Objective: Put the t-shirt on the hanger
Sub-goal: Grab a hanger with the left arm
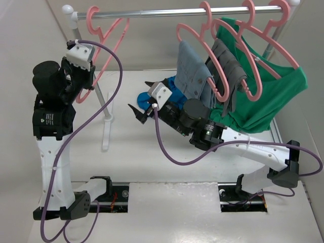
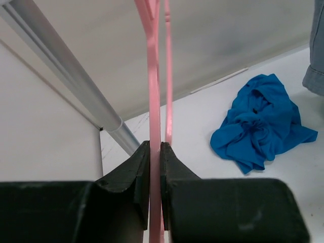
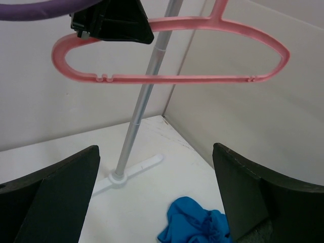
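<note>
The bare pink hanger (image 1: 89, 21) hangs from the rack rail at the far left. My left gripper (image 1: 85, 81) is raised beside it and shut on its upper bar; in the left wrist view the jaws (image 2: 155, 149) pinch the thin pink bar (image 2: 154, 76). The blue t-shirt (image 1: 146, 97) lies crumpled on the table under the rail's middle and also shows in the left wrist view (image 2: 260, 121). My right gripper (image 1: 139, 96) is open and empty high above it. In the right wrist view (image 3: 156, 147) the t-shirt (image 3: 195, 223) lies below and between the fingers, with the hanger (image 3: 172, 78) ahead.
The metal rail (image 1: 177, 11) carries pink hangers with a denim garment (image 1: 195, 71), a grey garment (image 1: 230, 66) and a green shirt (image 1: 268, 96) at the right. The rack's left pole and white foot (image 1: 106, 134) stand left of the t-shirt. Walls close the back and sides.
</note>
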`<state>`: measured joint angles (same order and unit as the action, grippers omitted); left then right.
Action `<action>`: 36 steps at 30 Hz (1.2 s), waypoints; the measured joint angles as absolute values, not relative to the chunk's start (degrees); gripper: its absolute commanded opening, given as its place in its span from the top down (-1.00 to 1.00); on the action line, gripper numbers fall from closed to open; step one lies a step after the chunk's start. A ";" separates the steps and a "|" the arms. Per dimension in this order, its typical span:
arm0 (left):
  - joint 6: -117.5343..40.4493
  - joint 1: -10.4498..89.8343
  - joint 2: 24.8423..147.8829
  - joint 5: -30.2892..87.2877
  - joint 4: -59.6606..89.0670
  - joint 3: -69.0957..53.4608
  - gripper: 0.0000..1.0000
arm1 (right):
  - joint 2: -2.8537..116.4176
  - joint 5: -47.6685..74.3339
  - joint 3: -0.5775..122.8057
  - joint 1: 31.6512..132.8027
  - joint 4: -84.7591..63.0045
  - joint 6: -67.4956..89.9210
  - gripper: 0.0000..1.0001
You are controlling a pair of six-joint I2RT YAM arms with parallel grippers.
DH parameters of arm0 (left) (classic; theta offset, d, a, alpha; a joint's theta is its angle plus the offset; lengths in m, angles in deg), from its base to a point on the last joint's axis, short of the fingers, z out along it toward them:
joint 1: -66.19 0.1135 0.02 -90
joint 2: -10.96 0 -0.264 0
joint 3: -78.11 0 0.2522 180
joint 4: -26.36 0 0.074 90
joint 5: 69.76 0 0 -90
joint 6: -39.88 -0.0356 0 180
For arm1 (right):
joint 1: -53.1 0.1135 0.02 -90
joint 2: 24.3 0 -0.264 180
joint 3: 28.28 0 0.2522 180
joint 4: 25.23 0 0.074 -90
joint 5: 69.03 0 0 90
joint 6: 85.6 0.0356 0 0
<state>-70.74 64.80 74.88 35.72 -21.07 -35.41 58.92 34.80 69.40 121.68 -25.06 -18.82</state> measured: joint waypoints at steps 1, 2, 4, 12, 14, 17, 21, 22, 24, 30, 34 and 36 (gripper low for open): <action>-70.79 64.80 74.83 36.18 -21.03 -35.41 1.00 | 58.59 35.08 69.07 121.68 -25.17 -18.82 -0.94; -70.81 64.83 74.75 36.62 -21.03 -35.41 1.00 | 58.31 35.32 68.83 121.68 -25.12 -18.82 -0.94; -70.79 64.83 74.44 37.69 -20.68 -35.28 1.00 | 57.89 35.59 68.22 121.68 -25.25 -18.82 -0.96; -69.26 64.83 69.54 40.64 -11.61 -29.16 1.00 | 56.71 36.20 65.23 121.68 -25.21 -18.82 -0.96; -68.73 64.80 68.84 40.99 -8.35 -29.10 1.00 | 56.58 36.42 64.85 121.68 -25.23 -18.80 -0.96; -68.19 64.80 66.75 41.76 -3.30 -27.52 1.00 | 55.77 36.94 63.72 121.68 -25.19 -18.76 -0.96; -67.82 64.83 62.59 43.85 -2.78 -24.55 1.00 | 54.57 38.10 62.38 121.68 -25.21 -18.63 -0.96; -67.84 64.80 61.96 44.36 -3.08 -24.09 1.00 | 54.31 38.54 62.08 121.68 -25.14 -18.43 -0.98; -68.25 64.80 59.34 45.06 -3.52 -21.62 1.00 | 53.96 39.65 61.57 121.68 -24.86 -17.99 -0.98; -70.29 64.80 48.28 46.61 -10.60 -10.93 1.00 | 54.20 41.57 61.40 121.26 -18.89 -13.95 -0.98; -70.42 64.80 42.59 47.22 -15.54 -6.74 1.00 | 55.21 39.76 58.82 119.01 -16.10 -8.92 -0.98; -70.31 64.80 40.02 46.94 -16.87 -3.74 1.00 | 56.69 37.90 57.58 116.67 -14.24 -5.93 -0.98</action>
<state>-70.31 64.80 40.02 46.94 -16.87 -3.74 56.69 37.90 57.58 116.67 -14.24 -5.93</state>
